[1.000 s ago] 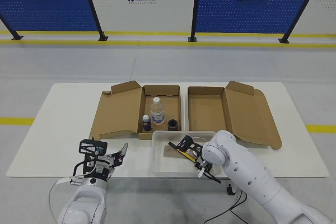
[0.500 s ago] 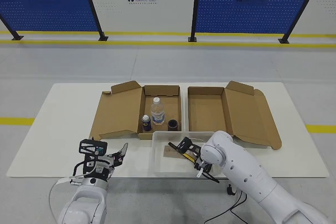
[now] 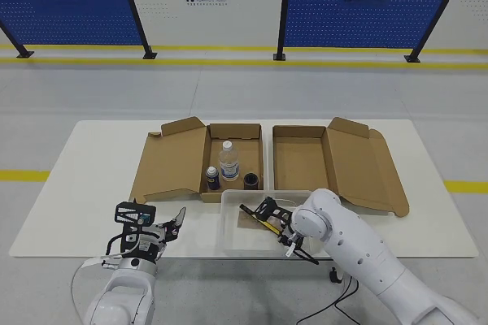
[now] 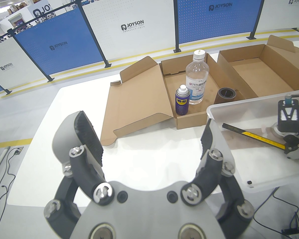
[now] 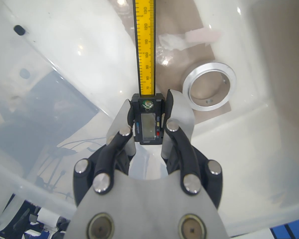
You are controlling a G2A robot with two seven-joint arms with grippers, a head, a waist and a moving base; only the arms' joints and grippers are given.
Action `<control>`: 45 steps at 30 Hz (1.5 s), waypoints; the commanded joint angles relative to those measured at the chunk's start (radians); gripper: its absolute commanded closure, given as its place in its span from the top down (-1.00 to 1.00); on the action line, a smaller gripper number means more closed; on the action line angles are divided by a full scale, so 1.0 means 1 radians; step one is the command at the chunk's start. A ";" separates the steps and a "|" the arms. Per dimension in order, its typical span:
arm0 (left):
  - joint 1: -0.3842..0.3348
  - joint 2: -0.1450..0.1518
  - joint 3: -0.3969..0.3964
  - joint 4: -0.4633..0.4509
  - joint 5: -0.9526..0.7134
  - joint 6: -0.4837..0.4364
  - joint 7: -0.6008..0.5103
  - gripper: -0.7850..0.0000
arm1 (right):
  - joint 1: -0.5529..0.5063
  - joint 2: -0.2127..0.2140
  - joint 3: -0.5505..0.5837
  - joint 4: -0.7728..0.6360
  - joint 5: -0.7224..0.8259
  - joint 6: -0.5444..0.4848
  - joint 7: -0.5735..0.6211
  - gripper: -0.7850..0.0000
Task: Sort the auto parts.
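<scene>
The right gripper [image 5: 149,100] is clamped on the black display head of a digital caliper [image 5: 146,38]. Its yellow, black-marked scale is extended inside the clear bin [image 5: 64,50] at the table's front edge, beside a silver ring [image 5: 209,85]. The left gripper [image 4: 147,128] is spread wide over the table's [image 4: 64,105] front left part.

Grey floor [image 3: 228,93] (yellow lines [image 3: 228,61]), blue panels [image 3: 65,20].

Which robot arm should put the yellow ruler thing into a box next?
The right one. Its right gripper is shut on the yellow caliper inside the clear bin, so it probably only needs to lift and carry it. The left gripper is open, holding nothing, over the table beside the bin.
</scene>
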 commanded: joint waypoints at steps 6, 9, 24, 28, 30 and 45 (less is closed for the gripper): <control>0.000 0.000 0.000 0.000 0.000 0.000 0.000 1.00 | -0.073 0.036 0.094 -0.152 -0.004 0.010 0.004 -1.00; 0.000 0.000 0.000 0.000 0.000 0.000 0.000 1.00 | -0.117 0.054 0.151 -0.226 -0.003 0.016 -0.003 -1.00; 0.000 0.000 0.000 0.000 0.000 0.000 0.000 1.00 | -0.279 0.105 0.429 -0.424 0.244 0.005 -0.166 -1.00; 0.000 0.000 0.000 0.000 0.000 0.000 0.000 1.00 | -0.301 0.105 0.475 -0.386 0.418 -0.029 -0.260 -1.00; 0.000 0.000 0.000 0.000 0.000 0.000 0.000 1.00 | -0.307 0.102 0.486 -0.347 0.525 -0.066 -0.318 -1.00; 0.000 0.000 0.000 0.000 0.000 0.000 0.000 1.00 | -0.255 0.082 0.444 -0.097 0.812 -0.200 -0.482 -1.00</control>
